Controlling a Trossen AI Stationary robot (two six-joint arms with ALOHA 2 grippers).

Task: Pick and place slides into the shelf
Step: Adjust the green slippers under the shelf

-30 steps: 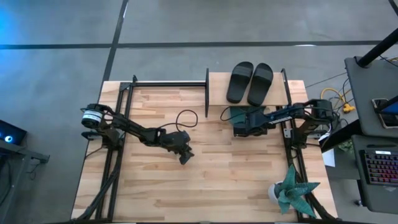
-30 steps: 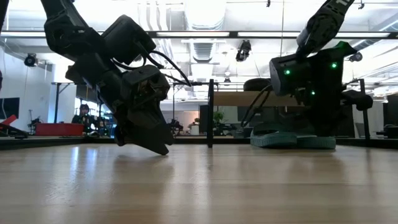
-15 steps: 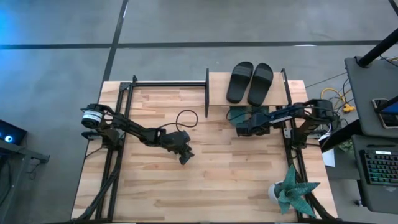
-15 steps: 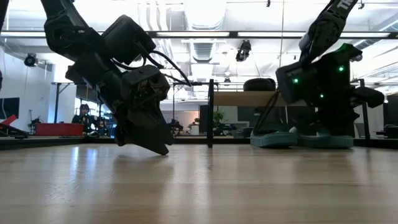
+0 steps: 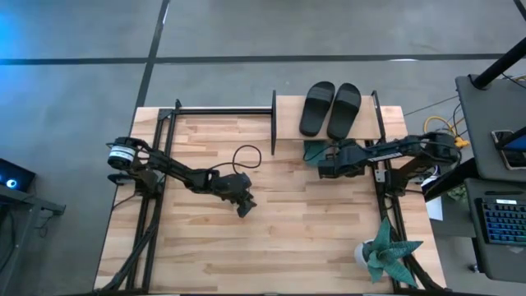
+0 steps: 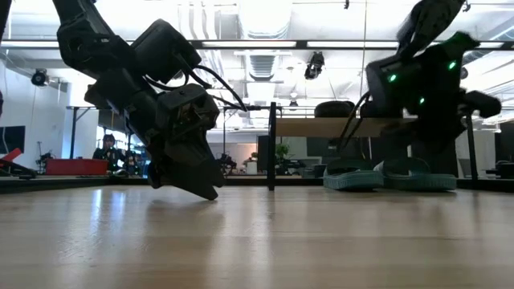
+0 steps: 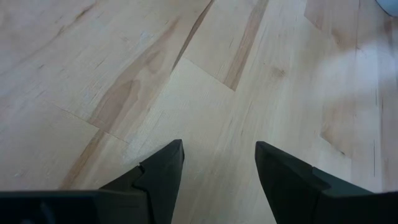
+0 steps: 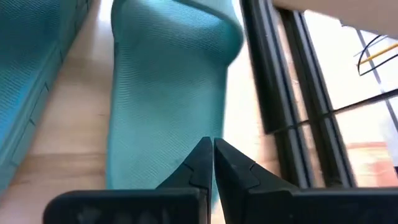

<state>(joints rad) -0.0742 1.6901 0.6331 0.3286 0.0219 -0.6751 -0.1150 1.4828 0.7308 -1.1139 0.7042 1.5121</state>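
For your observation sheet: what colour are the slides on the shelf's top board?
Matte black slides, clearest in the high view.

left end effector (image 5: 244, 207) rests tilted down with fingers apart; right end effector (image 5: 322, 168) has fingers together.

right claw (image 5: 322, 169) drawn back and raised off teal slides (image 5: 315, 150)

Matte black pair of open-toe slides (image 5: 329, 108): side by side, soles down, on the light plywood top board of the small black-framed shelf (image 5: 288, 119), upper centre-right of the high view. Teal-green pair of slides (image 6: 376, 175): flat beneath that board, side by side, mostly hidden from above.
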